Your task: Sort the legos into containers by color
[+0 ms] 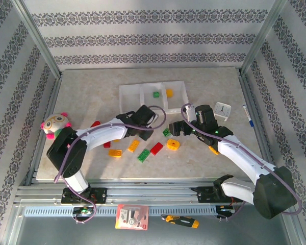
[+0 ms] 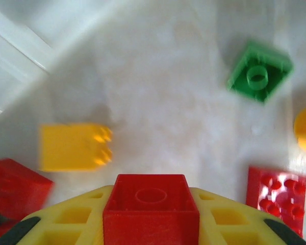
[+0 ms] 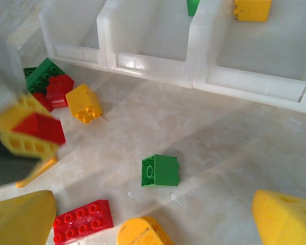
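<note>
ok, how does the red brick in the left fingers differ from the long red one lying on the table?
The held red brick is clamped between the left fingers. The long red brick lies loose on the table, studs up. The held red brick looks squarish, with one round opening facing the wrist camera. The long red brick is oblong with two rows of studs. Both are red, and neither is in the bins yet.

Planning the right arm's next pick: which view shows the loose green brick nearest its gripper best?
Right wrist: the green brick sits centred, sharp and whole. The left wrist view catches the brick slightly blurred towards its upper right; top external shows it as a tiny green patch.
</note>
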